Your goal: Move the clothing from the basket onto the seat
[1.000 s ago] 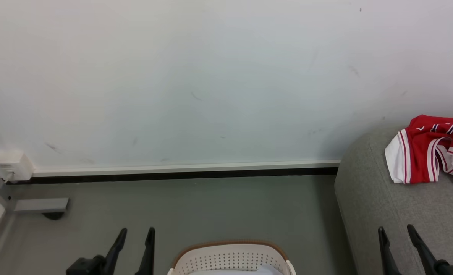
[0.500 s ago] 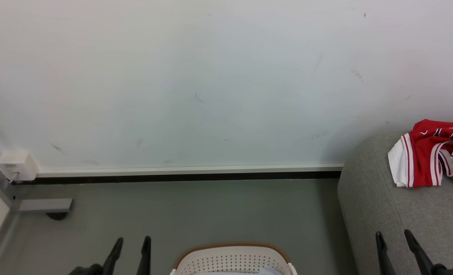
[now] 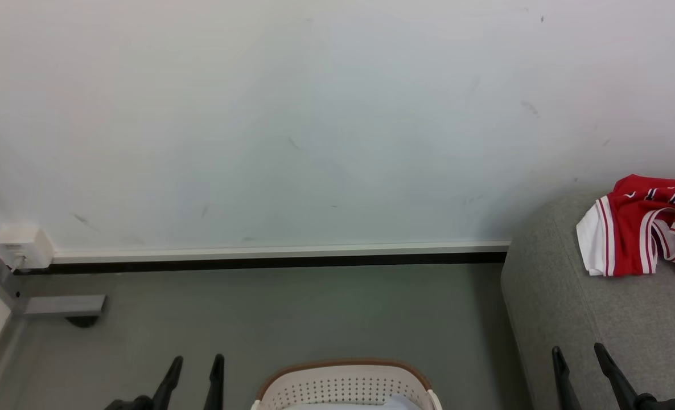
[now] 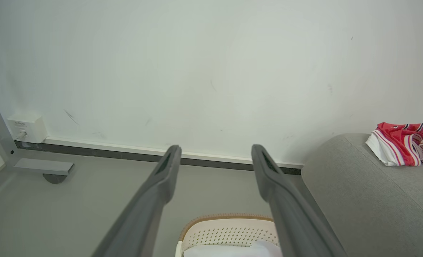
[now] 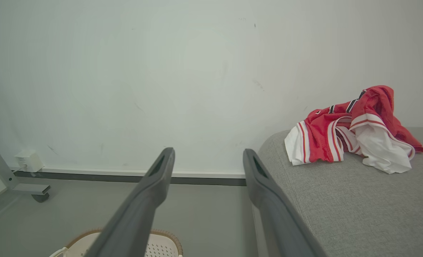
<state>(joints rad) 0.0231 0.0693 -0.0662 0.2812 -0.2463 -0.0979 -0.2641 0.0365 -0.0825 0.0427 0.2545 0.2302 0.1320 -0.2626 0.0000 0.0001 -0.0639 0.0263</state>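
vs 0.5 s ago: right gripper [image 3: 576,347] a touch further left, rest unchanged | left gripper [image 3: 198,359]: fingers parted, empty | basket [image 3: 343,363]: on floor between grippers | right gripper: fingers parted, empty, over seat [image 3: 571,319] edge | clothing [image 3: 628,239]: heaped on seat by wall

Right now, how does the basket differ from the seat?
The basket is white perforated plastic with a brown rim; the seat is grey woven fabric. The basket sits lower and looks far smaller than the seat. The basket holds something pale; the seat bears red-and-white clothing. Both are rounded.
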